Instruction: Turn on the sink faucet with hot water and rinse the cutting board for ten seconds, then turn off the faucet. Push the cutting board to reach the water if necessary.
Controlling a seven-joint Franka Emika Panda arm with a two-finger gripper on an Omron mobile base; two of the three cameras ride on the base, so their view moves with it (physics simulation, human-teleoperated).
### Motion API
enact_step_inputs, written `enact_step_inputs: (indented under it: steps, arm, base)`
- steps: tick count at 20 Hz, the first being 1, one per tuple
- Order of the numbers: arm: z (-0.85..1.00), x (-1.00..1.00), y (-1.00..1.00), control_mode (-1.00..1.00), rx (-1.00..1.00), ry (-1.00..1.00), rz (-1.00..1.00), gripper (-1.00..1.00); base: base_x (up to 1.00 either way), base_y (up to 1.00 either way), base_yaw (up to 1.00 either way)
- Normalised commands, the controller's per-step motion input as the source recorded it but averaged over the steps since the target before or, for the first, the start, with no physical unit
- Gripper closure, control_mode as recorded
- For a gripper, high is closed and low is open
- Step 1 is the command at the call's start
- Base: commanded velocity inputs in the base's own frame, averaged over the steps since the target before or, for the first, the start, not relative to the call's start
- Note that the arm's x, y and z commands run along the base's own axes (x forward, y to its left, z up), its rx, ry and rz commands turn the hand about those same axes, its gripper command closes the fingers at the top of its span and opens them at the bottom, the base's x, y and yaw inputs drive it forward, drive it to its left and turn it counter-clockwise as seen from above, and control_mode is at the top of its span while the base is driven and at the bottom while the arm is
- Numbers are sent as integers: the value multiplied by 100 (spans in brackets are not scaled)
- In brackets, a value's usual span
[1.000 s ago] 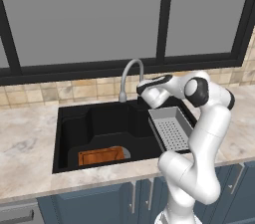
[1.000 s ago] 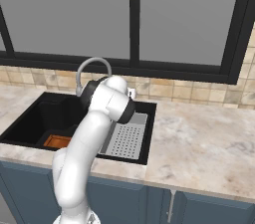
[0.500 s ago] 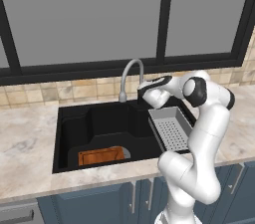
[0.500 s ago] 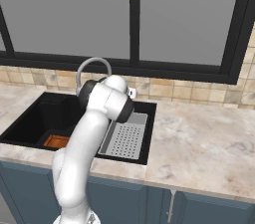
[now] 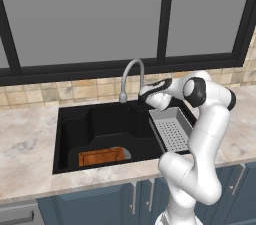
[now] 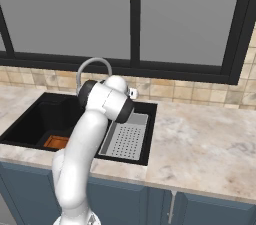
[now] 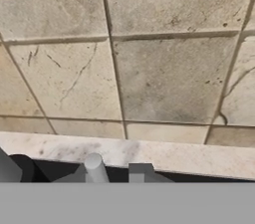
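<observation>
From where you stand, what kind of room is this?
Most likely a kitchen: a black sink with a gooseneck faucet set in a marble-look counter, blue-grey cabinets below, and a tiled backsplash under dark-framed windows.

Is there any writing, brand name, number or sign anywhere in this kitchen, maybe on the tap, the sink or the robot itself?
None: no words, numbers, logos or signs can be read in any view.
The sink faucet, the sink, the cutting board, the grey drainer tray and the robot's white arm are all plain.
The wall tiles show only mottled veining, no lettering.
</observation>
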Motion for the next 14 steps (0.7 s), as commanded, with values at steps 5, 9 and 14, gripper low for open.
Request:
enact_step_inputs:
  steps: [5,9,14]
  arm:
    - [0,0,-34,-100,0,0,0,100]
    - [0,0,-38,-100,0,0,0,100]
    - [0,0,-48,-100,0,0,0,100]
  base:
    - [0,0,0]
    - [0,0,0]
    - [0,0,0]
